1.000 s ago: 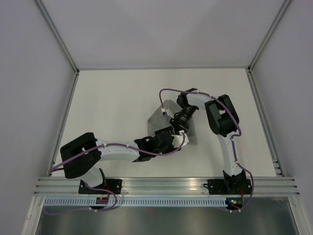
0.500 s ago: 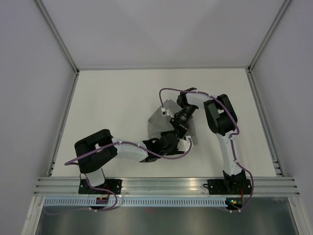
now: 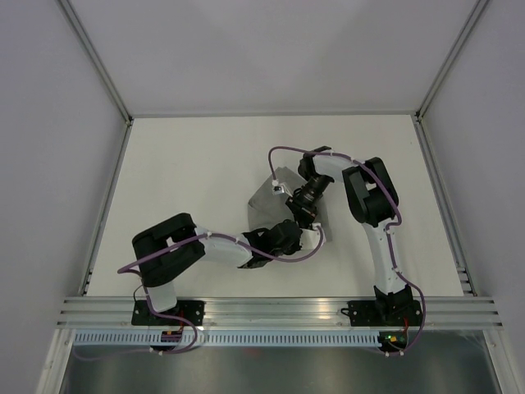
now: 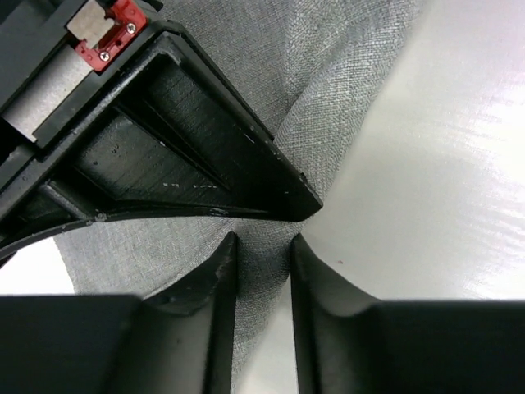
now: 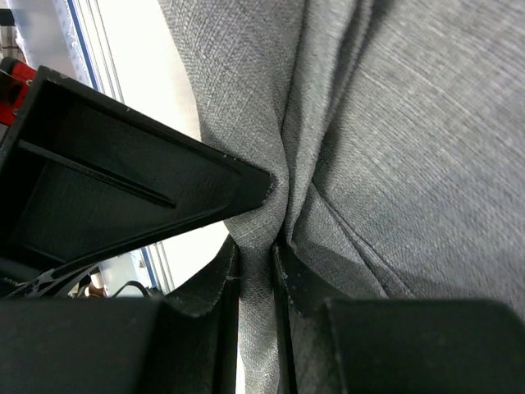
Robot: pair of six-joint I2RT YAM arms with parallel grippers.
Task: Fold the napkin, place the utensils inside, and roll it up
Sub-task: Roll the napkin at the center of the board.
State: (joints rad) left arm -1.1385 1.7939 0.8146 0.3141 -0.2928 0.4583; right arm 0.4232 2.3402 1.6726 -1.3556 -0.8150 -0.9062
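The grey napkin (image 3: 267, 197) lies bunched mid-table, mostly under the two wrists. My right gripper (image 3: 295, 215) comes in from the right and is shut on a gathered fold of the napkin (image 5: 426, 123); the cloth fills the slot at the right gripper (image 5: 256, 246). My left gripper (image 3: 305, 232) meets it from the near side, and in its own view the left gripper (image 4: 262, 242) has narrow jaws with an edge of napkin (image 4: 328, 49) pinched between the tips. The other gripper's black finger (image 4: 205, 148) sits right above them. The utensils are hidden.
White tabletop (image 3: 189, 164) surrounds the cloth, with white walls on three sides. An aluminium rail (image 3: 279, 312) carrying both arm bases runs along the near edge. Purple cables (image 3: 283, 152) loop over the arms.
My left arm has lowered its gripper a little at the napkin's near right part beside the right gripper, and its jaws have narrowed onto the cloth. The right arm has barely moved.
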